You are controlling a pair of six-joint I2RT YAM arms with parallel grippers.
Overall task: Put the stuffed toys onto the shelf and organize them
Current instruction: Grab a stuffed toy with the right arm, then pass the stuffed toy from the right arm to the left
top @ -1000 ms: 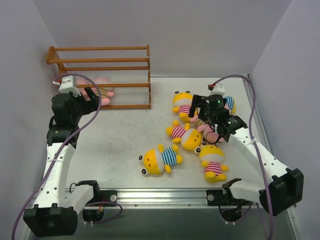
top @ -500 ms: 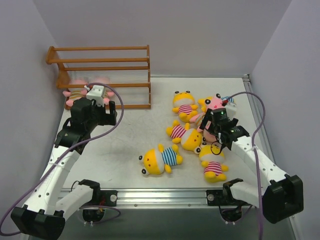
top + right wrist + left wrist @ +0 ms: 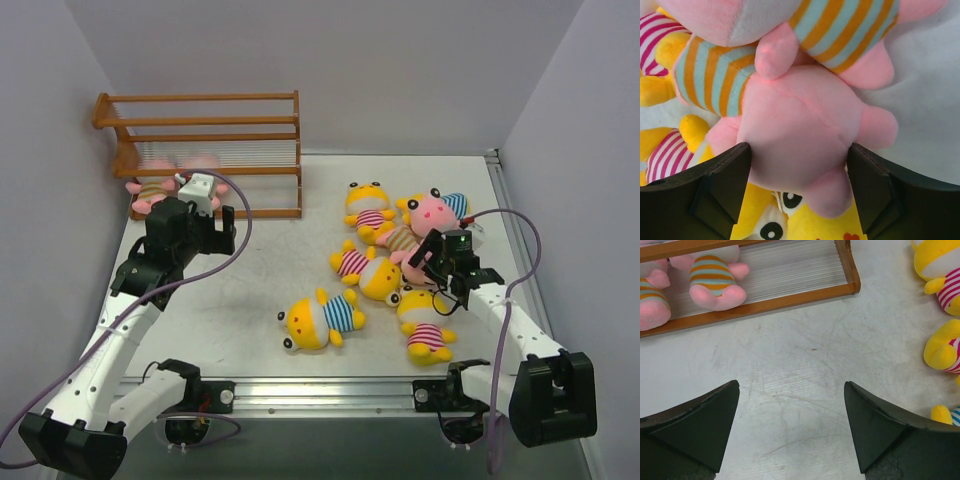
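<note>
At the far left stands the shelf point(image 3: 200, 97), and two pink toys point(image 3: 715, 282) sit side by side at the left end of its bottom tier, feet toward me. Packing them at one end leaves the rest of that tier free for the others. My left gripper point(image 3: 791, 384) hangs over bare table point(image 3: 250, 280) just in front of the shelf, fingers spread wide and holding nothing.

In the middle a yellow toy in a blue-striped shirt point(image 3: 320, 318) lies on its side, apart from the rest. To the right is the heap: three yellow toys in pink stripes point(image 3: 365, 270), another blue-striped one point(image 3: 455, 205) half hidden, and two more pink ones tangled together.

My right gripper point(image 3: 799, 146) is down in that heap, a finger on each side of a pink toy's head point(image 3: 795, 125), pads touching the plush. I cannot tell whether it is squeezed firm yet. I judge the head the best handle, being round and standing proud of its neighbours. The second pink toy point(image 3: 840, 30) lies across it and could drag along.
</note>
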